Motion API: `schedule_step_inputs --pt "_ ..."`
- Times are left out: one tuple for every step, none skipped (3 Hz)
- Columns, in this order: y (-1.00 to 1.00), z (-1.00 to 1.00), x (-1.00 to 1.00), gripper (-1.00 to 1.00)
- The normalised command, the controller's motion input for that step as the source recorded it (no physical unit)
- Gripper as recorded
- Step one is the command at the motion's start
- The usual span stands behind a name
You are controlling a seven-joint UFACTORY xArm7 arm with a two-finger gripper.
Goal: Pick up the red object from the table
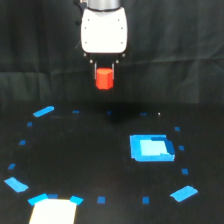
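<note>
While the white gripper head (104, 29) hangs high in the exterior view, we see the red object (104, 78) caught between its jaws, the dark fingers (96, 73) pressing against its sides just below the head. The red object is a short red-orange block, narrower than the head above it, and it sits upright in the grip. It is clear of the counter (90, 150), raised above it with the black curtain (40, 50) behind.

Below, we find the black counter dotted with small blue tape marks (101, 200) arranged roughly in a ring. A larger bright blue square (151, 148) lies toward the exterior view's right, well apart from the lifted object. Longer blue strips lie near the ring's edges: one (43, 111) toward the upper left, one (16, 185) at the lower left, and one (183, 192) at the lower right of the exterior view. At the bottom edge, left of centre, we see a pale whitish shape (52, 211) flanked by blue pieces; we cannot tell what it is. A faint dark shadow lies on the counter beneath the gripper.
</note>
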Motion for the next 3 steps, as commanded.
schedule_step_inputs --pt "0.35 0.19 0.02 -0.88" --pt "-0.01 -0.21 -0.15 -0.93" --pt "0.05 -0.16 -0.01 -1.0"
